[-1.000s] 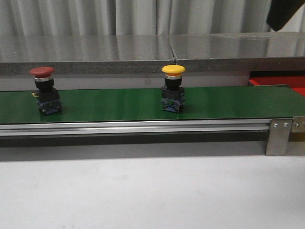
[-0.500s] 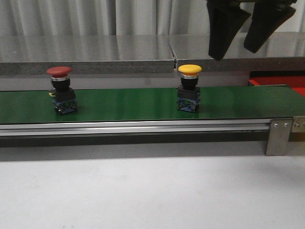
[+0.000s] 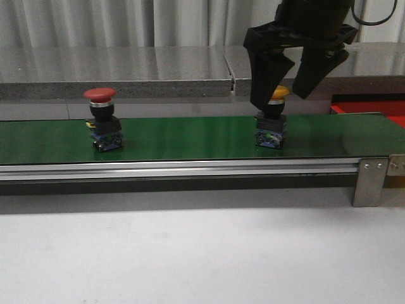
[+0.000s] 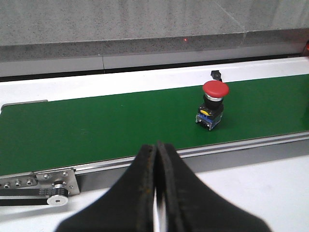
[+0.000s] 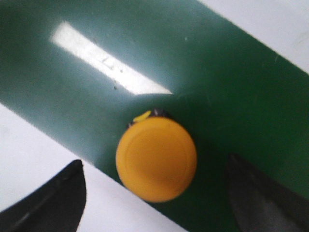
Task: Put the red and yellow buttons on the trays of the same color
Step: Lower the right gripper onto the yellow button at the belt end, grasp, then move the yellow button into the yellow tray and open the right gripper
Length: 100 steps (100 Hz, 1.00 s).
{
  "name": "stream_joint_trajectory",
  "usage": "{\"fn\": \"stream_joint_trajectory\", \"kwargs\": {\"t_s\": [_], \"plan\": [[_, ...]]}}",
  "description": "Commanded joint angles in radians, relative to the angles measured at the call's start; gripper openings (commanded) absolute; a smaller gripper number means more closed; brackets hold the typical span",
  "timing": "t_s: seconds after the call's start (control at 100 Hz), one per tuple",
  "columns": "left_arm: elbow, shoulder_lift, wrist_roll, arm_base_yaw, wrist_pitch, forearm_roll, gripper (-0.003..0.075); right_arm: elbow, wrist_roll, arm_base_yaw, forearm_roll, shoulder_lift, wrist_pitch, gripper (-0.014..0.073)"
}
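A red button (image 3: 103,118) with a domed red cap stands upright on the green belt (image 3: 183,136) at the left; the left wrist view also shows this red button (image 4: 214,104), well ahead of my left gripper (image 4: 157,147), which is shut and empty. The yellow button (image 3: 272,123) stands on the belt at the right. My right gripper (image 3: 283,95) hangs open just above it, fingers either side of the yellow cap (image 5: 156,158) without touching. A red tray (image 3: 373,109) peeks out behind the belt at the far right. No yellow tray is in view.
A grey stone ledge (image 3: 158,69) runs behind the belt. The belt's aluminium rail (image 3: 177,170) and end bracket (image 3: 371,180) face the white table (image 3: 190,253) in front.
Both buttons have travelled to the right on the belt. My right gripper has come down from above and now straddles the yellow button's cap, still open.
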<state>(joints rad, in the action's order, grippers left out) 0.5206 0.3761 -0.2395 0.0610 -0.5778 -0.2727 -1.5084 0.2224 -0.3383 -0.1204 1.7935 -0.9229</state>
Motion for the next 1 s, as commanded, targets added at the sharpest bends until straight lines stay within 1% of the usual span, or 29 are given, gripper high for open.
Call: {"fn": "stream_joint_trajectory", "kwargs": {"t_s": [0.0,0.12,0.19,0.25,0.44,0.61,0.82,0.99], "plan": [[0.025,0.006,0.008,0.008,0.067,-0.023,-0.0019,-0.032,0.015,0.004,-0.009,-0.044,0.074,0.0512],[0.025,0.006,0.008,0.008,0.067,-0.023,-0.0019,-0.032,0.015,0.007,-0.008,-0.036,0.073,0.0374],[0.025,0.006,0.008,0.008,0.067,-0.023,-0.0019,-0.032,0.014,0.008,-0.008,-0.036,0.074,0.0314],[0.025,0.006,0.008,0.008,0.067,-0.023,-0.0019,-0.032,0.014,0.008,-0.007,-0.037,0.081,0.0286],[0.025,0.006,0.008,0.008,0.067,-0.023,-0.0019,-0.032,-0.004,0.012,-0.008,-0.053,0.089,0.0282],[0.025,0.006,0.008,0.008,0.067,-0.023,-0.0019,-0.026,-0.083,0.055,-0.008,-0.104,0.080,0.0282],[0.025,0.006,0.008,0.008,0.067,-0.023,-0.0019,0.041,-0.134,0.173,-0.008,-0.196,0.076,0.0282],[0.025,0.006,0.008,0.008,0.067,-0.023,-0.0019,0.126,-0.148,0.300,-0.008,-0.255,0.079,0.0282]]}}
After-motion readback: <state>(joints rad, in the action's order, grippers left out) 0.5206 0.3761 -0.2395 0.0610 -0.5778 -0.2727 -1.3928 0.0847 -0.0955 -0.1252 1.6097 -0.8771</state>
